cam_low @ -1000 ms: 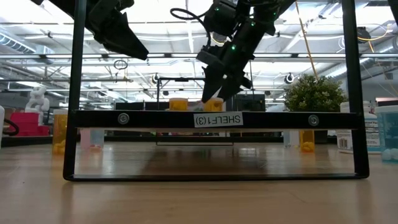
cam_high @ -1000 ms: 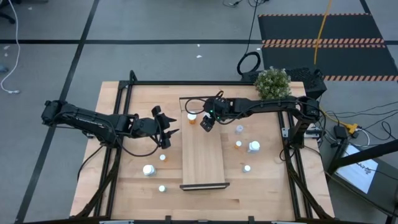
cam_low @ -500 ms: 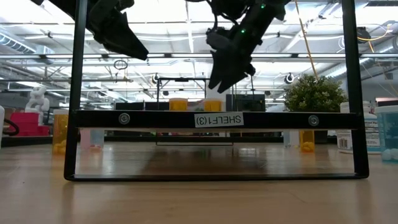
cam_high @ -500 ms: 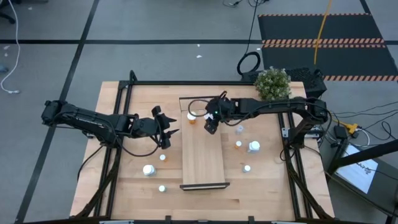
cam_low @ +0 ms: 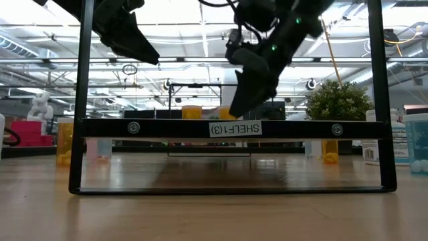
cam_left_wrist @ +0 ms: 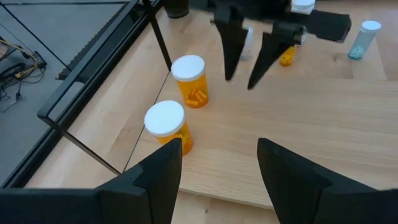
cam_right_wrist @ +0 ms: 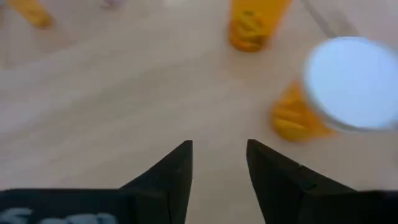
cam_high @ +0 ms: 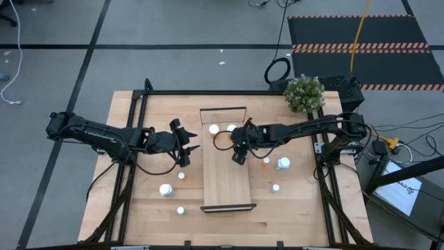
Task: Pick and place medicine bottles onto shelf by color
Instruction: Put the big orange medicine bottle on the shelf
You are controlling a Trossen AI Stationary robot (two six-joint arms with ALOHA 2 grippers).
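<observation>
The shelf (cam_high: pixel 226 186) is a long light-wood board lying on the table's middle. Two orange bottles with white caps (cam_high: pixel 213 129) (cam_high: pixel 231 128) stand upright on its far end. They also show in the left wrist view (cam_left_wrist: pixel 188 79) (cam_left_wrist: pixel 166 126) and the right wrist view (cam_right_wrist: pixel 250 23) (cam_right_wrist: pixel 323 93). My right gripper (cam_high: pixel 238 155) is open and empty above the shelf, just on the near side of these bottles. Its fingertips point down (cam_low: pixel 242 107). My left gripper (cam_high: pixel 188 148) is open and empty, raised above the table left of the shelf.
Several loose bottles stand on the table: white-capped ones left of the shelf (cam_high: pixel 165 189) (cam_high: pixel 181 176) (cam_high: pixel 180 210), and others right of it (cam_high: pixel 283 164) (cam_high: pixel 266 161) (cam_high: pixel 275 187). A potted plant (cam_high: pixel 304 94) stands at the far right corner. A dark frame (cam_low: pixel 227 128) marks the shelf's near end.
My right gripper has drawn back from the two orange bottles at the shelf's far end, going toward the table's near edge above the board. The two bottles stay standing on the shelf.
</observation>
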